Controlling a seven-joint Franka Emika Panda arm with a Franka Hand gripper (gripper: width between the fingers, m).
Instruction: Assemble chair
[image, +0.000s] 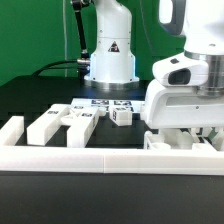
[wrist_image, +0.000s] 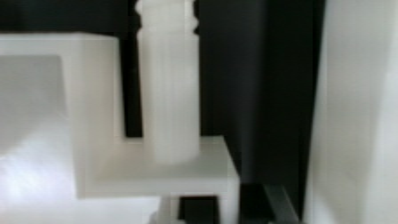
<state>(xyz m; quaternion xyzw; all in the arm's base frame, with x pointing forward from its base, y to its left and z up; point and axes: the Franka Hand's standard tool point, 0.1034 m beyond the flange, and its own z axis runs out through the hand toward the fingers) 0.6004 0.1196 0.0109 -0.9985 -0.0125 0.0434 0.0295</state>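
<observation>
Jaws: clenched, low at the exterior view's right, by the single border rail; whether they grasp anything cannot be told. Chair pieces: a two-post back and a small block, loose on the counter, toward that view's left.

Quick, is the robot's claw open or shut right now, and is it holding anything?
Gripper: shut; whether it holds anything cannot be told.

Clear passage: bare black desk at the exterior view's left, behind the row of loose chair parts; obstructions: low white border rail along the front, robot base rear centre.
</observation>
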